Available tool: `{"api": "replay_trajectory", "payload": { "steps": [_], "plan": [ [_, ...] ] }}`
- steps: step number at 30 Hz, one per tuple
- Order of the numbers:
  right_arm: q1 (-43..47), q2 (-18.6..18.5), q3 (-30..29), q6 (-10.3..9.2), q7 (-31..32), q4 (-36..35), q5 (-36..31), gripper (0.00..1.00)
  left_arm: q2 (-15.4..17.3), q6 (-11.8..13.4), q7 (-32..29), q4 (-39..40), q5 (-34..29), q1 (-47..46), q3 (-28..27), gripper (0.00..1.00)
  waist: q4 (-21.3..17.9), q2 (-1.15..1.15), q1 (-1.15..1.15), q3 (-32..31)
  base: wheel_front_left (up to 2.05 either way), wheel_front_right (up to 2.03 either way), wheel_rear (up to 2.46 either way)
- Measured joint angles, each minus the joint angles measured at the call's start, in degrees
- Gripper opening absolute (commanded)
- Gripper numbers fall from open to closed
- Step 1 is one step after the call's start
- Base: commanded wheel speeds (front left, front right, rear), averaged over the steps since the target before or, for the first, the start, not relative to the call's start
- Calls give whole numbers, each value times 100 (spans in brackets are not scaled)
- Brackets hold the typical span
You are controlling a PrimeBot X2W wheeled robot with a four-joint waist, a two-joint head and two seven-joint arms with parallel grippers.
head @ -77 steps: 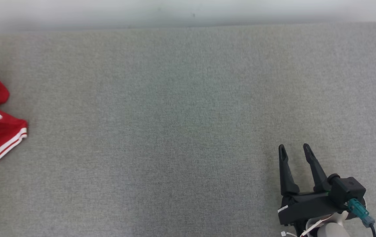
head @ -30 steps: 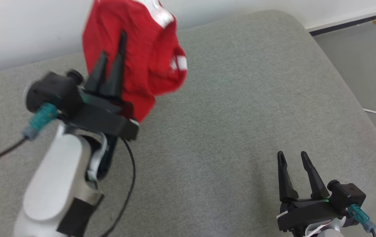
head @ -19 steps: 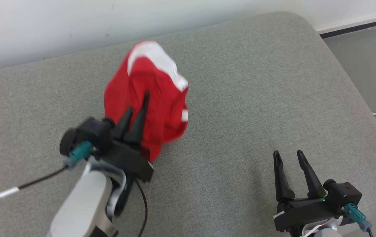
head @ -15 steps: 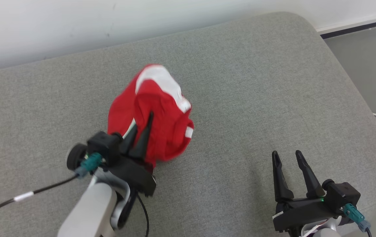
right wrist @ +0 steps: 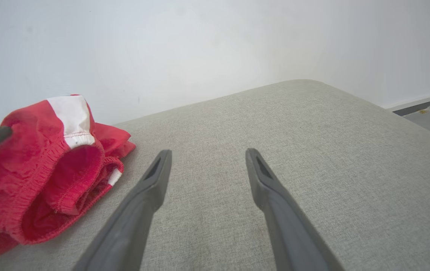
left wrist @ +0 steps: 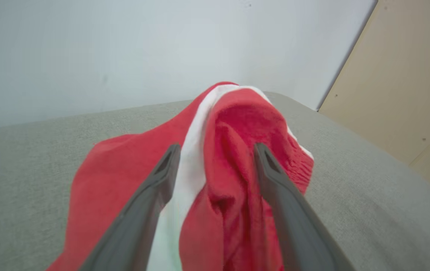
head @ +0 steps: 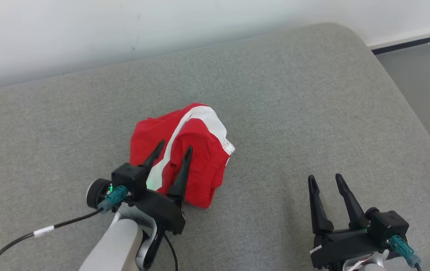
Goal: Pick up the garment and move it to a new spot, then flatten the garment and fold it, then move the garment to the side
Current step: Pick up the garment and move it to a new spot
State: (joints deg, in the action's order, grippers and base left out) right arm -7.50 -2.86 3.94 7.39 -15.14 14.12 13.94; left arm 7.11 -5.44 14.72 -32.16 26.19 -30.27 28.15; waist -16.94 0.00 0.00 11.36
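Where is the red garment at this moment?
In the head view the garment lies crumpled left of centre on the cushion, with the open left gripper over its near side; the right gripper is apart, to its right.

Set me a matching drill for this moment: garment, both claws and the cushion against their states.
1 garment
2 left claw
3 right claw
4 grey cushion

A open above bare cushion
B crumpled red-and-white heap
C open, fingers astride the cloth
D lies beneath the heap

Pairs: 1-B, 2-C, 3-A, 4-D
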Motion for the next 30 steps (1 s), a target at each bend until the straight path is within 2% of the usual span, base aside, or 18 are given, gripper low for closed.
{"api": "replay_trajectory", "payload": {
  "steps": [4, 8, 13, 17, 21, 30],
  "plan": [
    [114, -1, 21, 0, 0, -14, -43, 100, 44, 107, 16, 463, -108, -12, -281, 100, 153, 0, 0, -142, 0, 0, 0],
    [174, 1, 54, 0, 0, -57, -73, 100, 236, 224, 26, 916, -176, 64, -671, 100, 331, 0, 0, -239, 0, 0, 0],
    [186, 0, 52, 0, 0, -119, -119, 100, 475, 349, 32, 1302, -210, 491, -1293, 100, 559, 0, -1, -347, 0, 0, 0],
    [199, 1, 8, 0, 0, -169, -186, 100, 611, 353, 32, 1647, -389, 882, -1694, 100, 725, 0, -1, -421, 0, 0, 0],
    [259, 0, -21, 0, -1, -207, -266, 100, 602, 391, 32, 2038, -655, 1344, -2061, 100, 875, 0, 0, -480, 0, 0, 0],
    [316, 0, -112, 0, 0, -245, -466, 100, 264, 342, 32, 2495, -1203, 2330, -2761, 100, 1149, 0, -1, -574, 0, 0, 0]
  ]
}}
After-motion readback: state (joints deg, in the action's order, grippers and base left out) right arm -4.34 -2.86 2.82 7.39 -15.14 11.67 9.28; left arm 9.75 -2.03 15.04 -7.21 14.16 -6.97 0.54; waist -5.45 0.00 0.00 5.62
